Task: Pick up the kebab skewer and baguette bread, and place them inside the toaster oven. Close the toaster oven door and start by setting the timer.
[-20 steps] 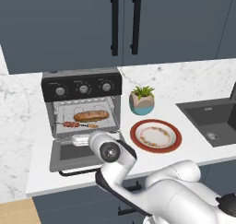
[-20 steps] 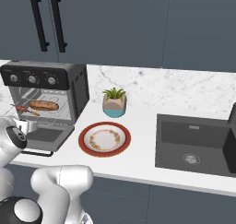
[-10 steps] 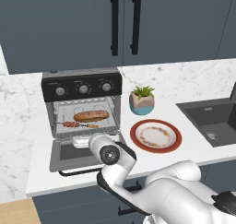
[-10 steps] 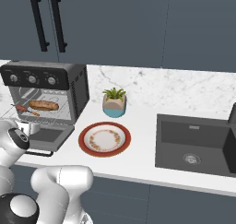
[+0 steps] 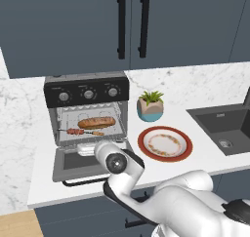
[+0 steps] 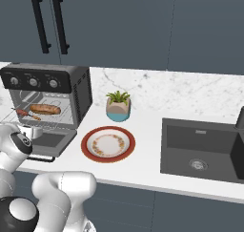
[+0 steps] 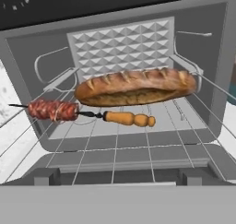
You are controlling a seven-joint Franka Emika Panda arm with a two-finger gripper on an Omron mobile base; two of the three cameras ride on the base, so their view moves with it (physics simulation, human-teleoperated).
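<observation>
The toaster oven [image 5: 88,115] stands on the counter [image 5: 205,155] with its door [image 5: 83,163] dropped flat toward me, and both foods are already inside it, on the wire rack [image 7: 138,135]. The baguette [image 7: 136,86] lies across the rack deeper in the oven, and the kebab skewer [image 7: 87,112] lies just in front of it, nearer the door, with the meat toward the oven's left wall and its wooden handle toward the middle. I think they lie side by side like this so that neither hangs over the front edge and the door can swing up freely. The gripper [image 5: 87,148] hovers just over the open door, facing into the oven; its jaws stand wide apart and hold nothing. In my judgement the loading is finished, and what remains is to lift the door shut and turn the timer. To the right of the oven are a small potted plant [image 5: 150,105] and an empty patterned plate [image 5: 164,144], and further right the sink [image 5: 225,129]. On the oven's black panel there are three knobs [image 5: 88,93] with small marks around them, but I cannot read any writing or brand there.
</observation>
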